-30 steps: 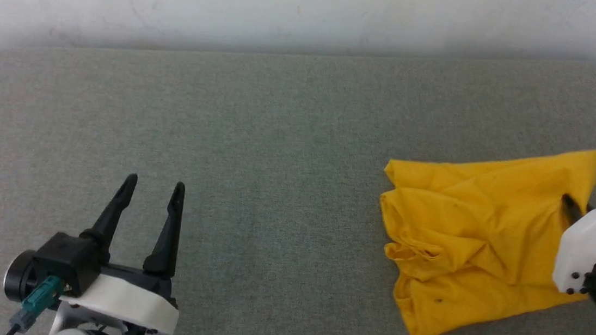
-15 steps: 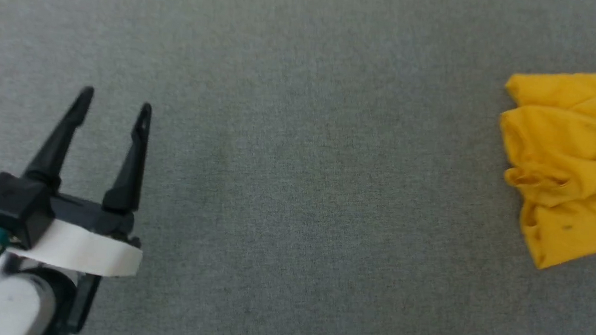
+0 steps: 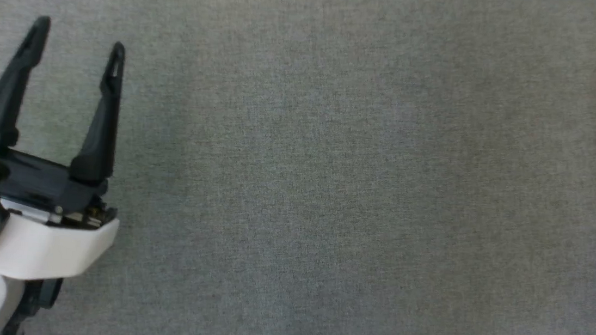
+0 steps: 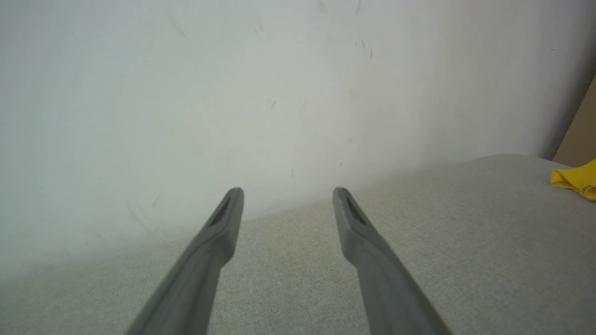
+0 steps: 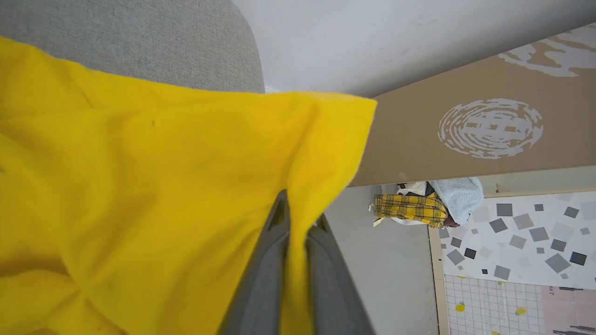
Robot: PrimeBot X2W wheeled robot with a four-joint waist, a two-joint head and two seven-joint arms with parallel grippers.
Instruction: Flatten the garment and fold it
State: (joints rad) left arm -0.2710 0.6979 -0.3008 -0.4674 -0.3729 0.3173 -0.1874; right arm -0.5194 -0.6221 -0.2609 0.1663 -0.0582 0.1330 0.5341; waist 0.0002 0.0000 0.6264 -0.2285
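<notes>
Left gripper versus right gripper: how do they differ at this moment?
The left gripper is open; the right gripper is shut. The left gripper holds nothing, above the bare grey surface; the right gripper pinches an edge of the garment. Both have two long dark fingers.

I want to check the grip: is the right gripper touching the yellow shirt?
Touching. In the right wrist view the right gripper, its fingers shut, pinches a fold of the garment between them.
</notes>
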